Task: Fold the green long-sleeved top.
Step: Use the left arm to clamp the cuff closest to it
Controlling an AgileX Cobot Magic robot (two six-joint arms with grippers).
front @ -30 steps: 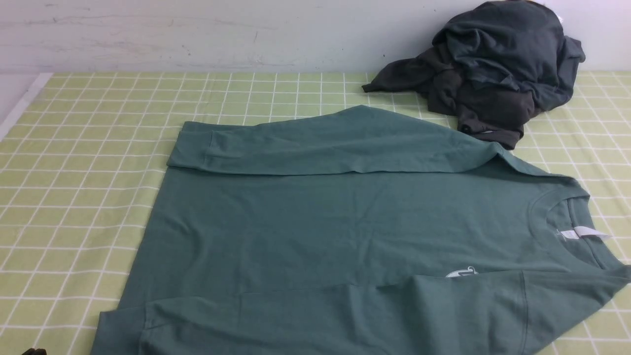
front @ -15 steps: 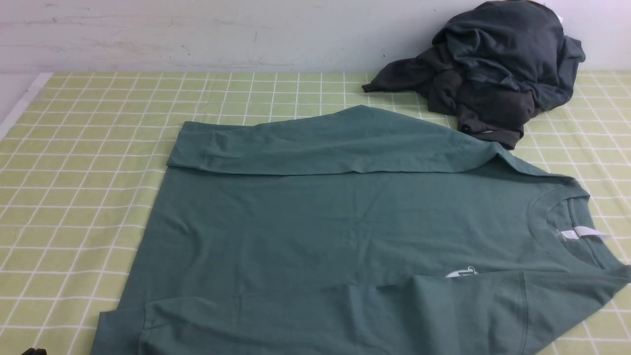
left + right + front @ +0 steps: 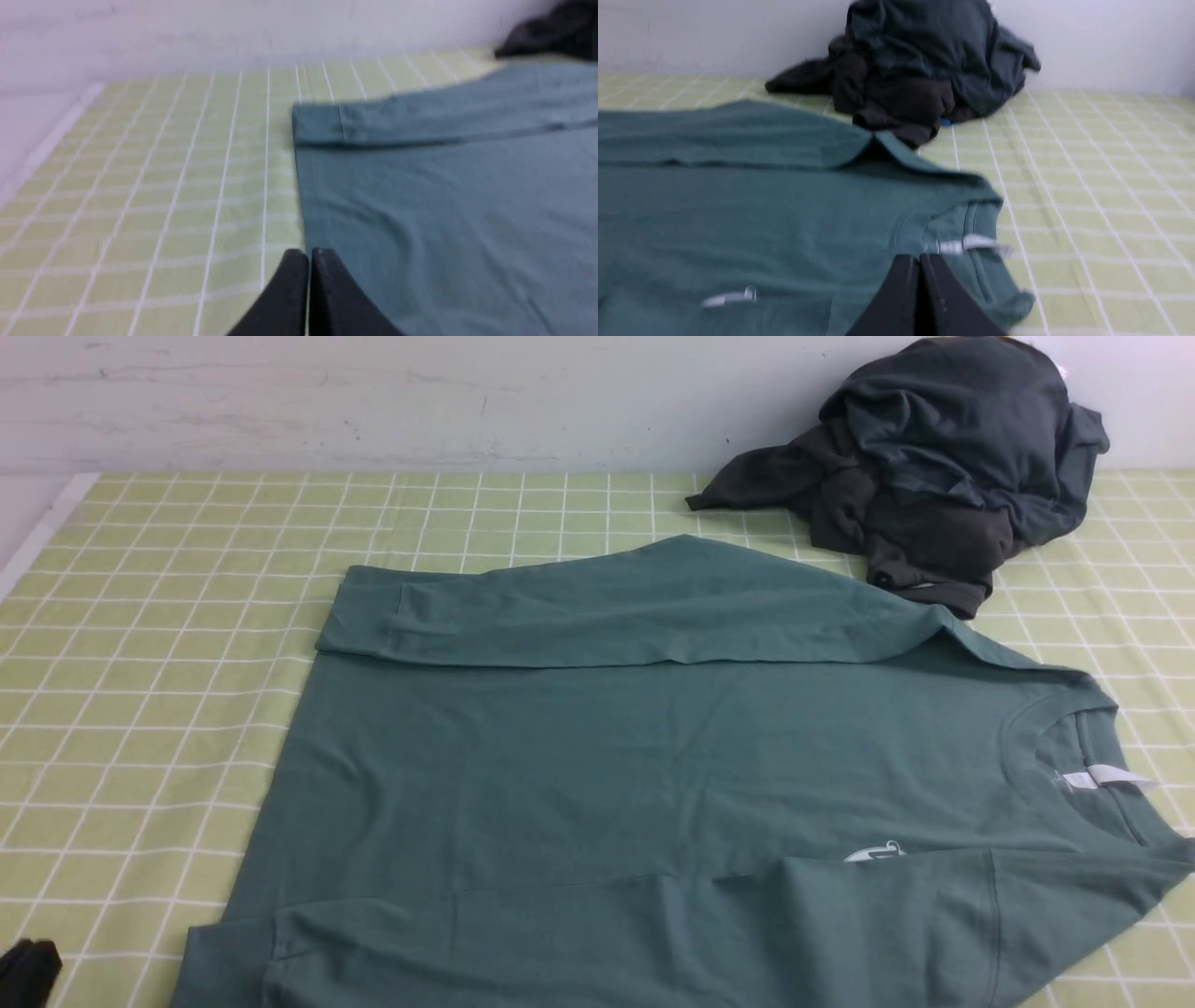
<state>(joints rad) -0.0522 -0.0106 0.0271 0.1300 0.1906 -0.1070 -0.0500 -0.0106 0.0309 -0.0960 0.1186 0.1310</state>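
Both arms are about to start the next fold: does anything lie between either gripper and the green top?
Nothing visible does. The left gripper, shut, hangs near the hem of the green long-sleeved top; the right gripper, shut, near its neck. The dark heap of clothes lies past the far shoulder, out of both paths.

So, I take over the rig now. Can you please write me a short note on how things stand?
Left gripper: jaws shut, empty, by the hem of the top.
Right gripper: jaws shut, empty, by the neck.
Top lies flat on the table, neck to the right; dark heap at far right.
Done: far sleeve and near sleeve folded over the body.
Left: fold the body.
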